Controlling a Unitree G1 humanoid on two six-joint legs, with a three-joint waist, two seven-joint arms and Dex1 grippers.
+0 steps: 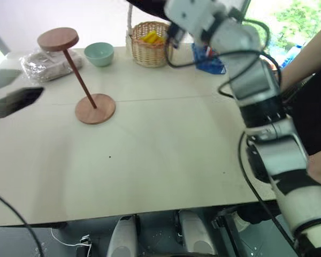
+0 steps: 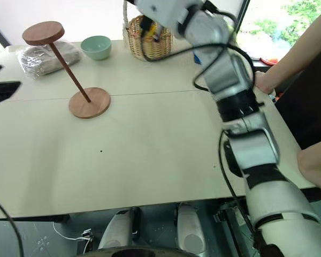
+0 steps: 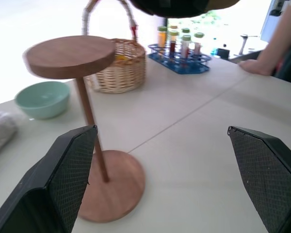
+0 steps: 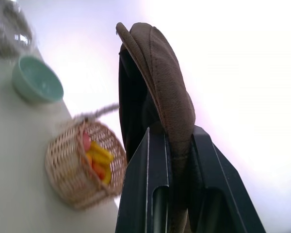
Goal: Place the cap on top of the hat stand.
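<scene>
Two black fingers (image 4: 150,194) of the right gripper (image 4: 177,160) are pressed together on the brim of the cap (image 4: 157,82), and the brown fabric stands up from between them, curved and floppy, well above the table (image 1: 166,160). Below this gripper and a little to its side is the wicker basket (image 1: 150,45) with yellow things inside, and beyond the basket a green bowl (image 1: 99,53) sits on the table. On the other side the left gripper (image 3: 160,160) has its fingers spread wide and holds nothing. Straight ahead of it, near but not touching, is the hat stand (image 3: 89,141): its round base lies flat on the table, the thin rod leans upward, and the top disc (image 3: 70,56) is bare. Farther past the stand from this gripper are the bowl, the basket and a blue rack (image 3: 179,51) with small bottles. A clear plastic bag (image 1: 48,64) lies behind the stand's disc. Beside the right arm, at the table edge, a person's hand (image 2: 262,81) rests on the surface.
</scene>
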